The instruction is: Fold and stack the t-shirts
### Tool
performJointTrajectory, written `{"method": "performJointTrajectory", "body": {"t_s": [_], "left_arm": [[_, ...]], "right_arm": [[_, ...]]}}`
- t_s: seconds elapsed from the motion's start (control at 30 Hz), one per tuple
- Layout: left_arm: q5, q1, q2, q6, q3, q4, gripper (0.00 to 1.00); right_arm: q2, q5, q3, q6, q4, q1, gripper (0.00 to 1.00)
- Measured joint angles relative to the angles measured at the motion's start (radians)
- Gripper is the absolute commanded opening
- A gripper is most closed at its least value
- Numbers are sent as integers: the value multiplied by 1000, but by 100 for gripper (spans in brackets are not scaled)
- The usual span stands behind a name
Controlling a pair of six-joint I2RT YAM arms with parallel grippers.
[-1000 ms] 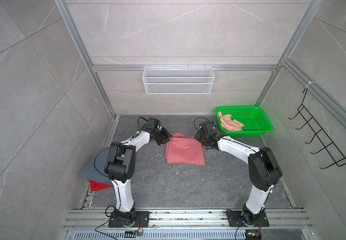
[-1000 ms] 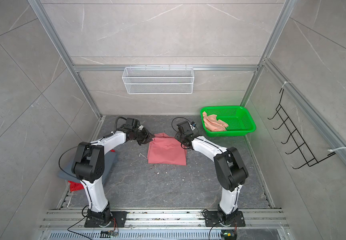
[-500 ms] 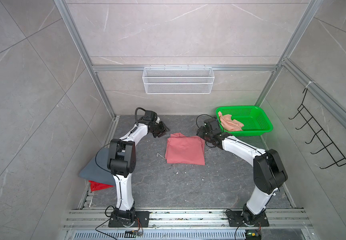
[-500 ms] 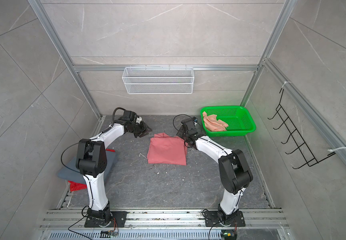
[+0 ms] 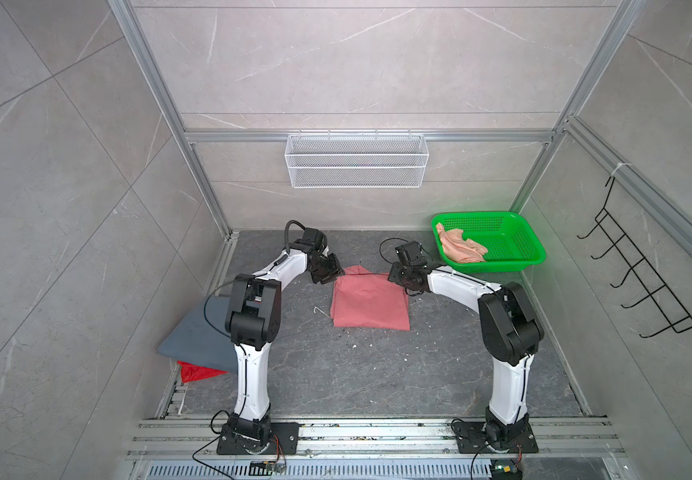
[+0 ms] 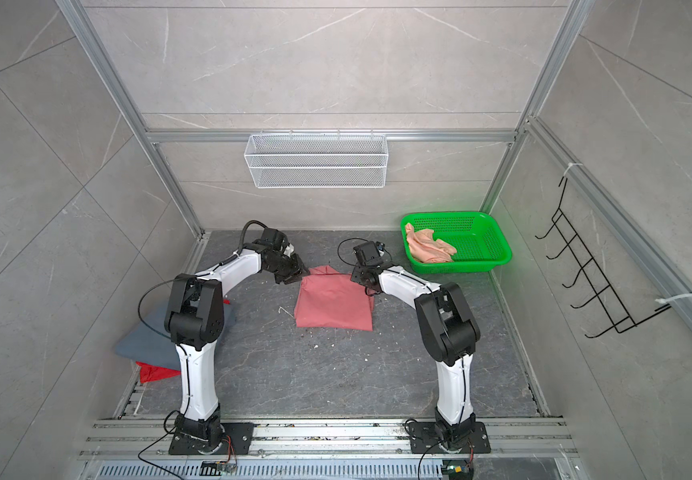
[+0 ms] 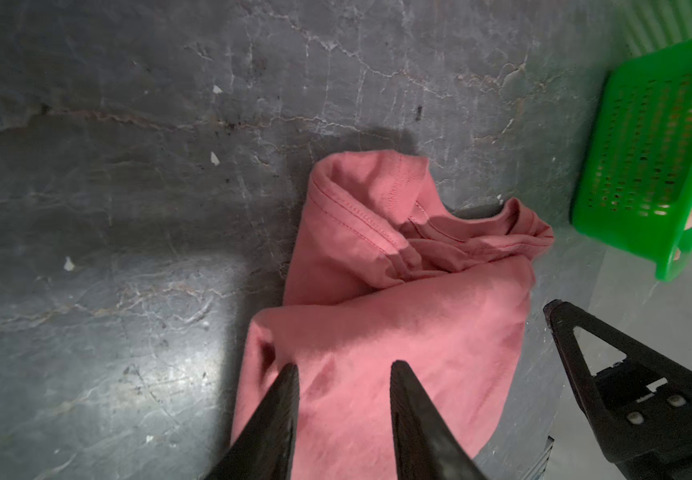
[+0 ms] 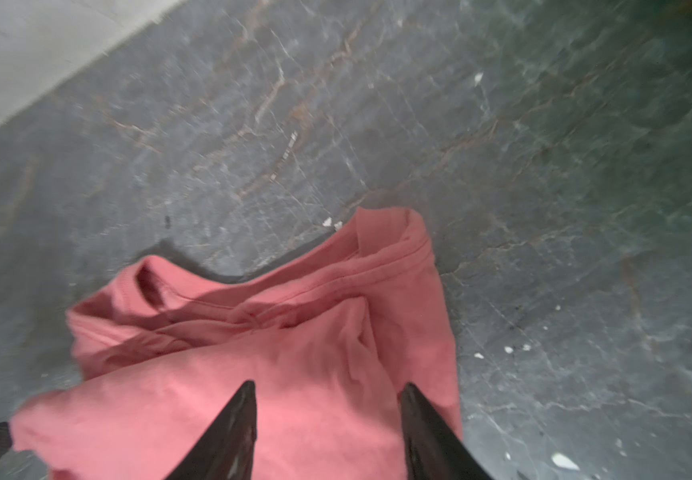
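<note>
A coral pink t-shirt (image 5: 371, 301) (image 6: 333, 301) lies folded into a rectangle mid-floor, its collar end bunched toward the back wall. My left gripper (image 5: 333, 272) (image 6: 297, 272) hovers at its far left corner, open, with cloth showing between the fingertips in the left wrist view (image 7: 344, 365). My right gripper (image 5: 398, 277) (image 6: 359, 276) stands open over the far right corner (image 8: 328, 385). A pale peach t-shirt (image 5: 460, 247) lies crumpled in the green basket (image 5: 514, 266). A slate grey-blue t-shirt (image 5: 194, 336) lies on a bright red t-shirt (image 5: 198, 372) at the left.
The green basket (image 6: 485, 266) sits in the back right corner, close to my right arm. A white wire basket (image 5: 356, 172) hangs on the back wall and a black hook rack (image 5: 647, 291) on the right wall. Small white scraps dot the dark stone floor.
Both grippers have shifted a little around the pink shirt's far corners; the left drew back toward the wall and came forward again. Both jaws have widened slightly. The shirt has stayed put.
</note>
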Motion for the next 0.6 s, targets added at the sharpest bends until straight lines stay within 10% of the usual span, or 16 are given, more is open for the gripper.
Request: {"method": "performJointTrajectory", "body": {"t_s": [0.23, 0.43, 0.6], "left_arm": [[-3, -2, 26, 3, 2, -2, 38], [4, -3, 41, 1, 2, 13, 15], [6, -3, 42, 3, 3, 26, 0]], "right_arm": [[50, -9, 44, -3, -30, 0, 50], [67, -37, 59, -20, -25, 0, 7], [49, -40, 27, -34, -3, 0, 0]]}}
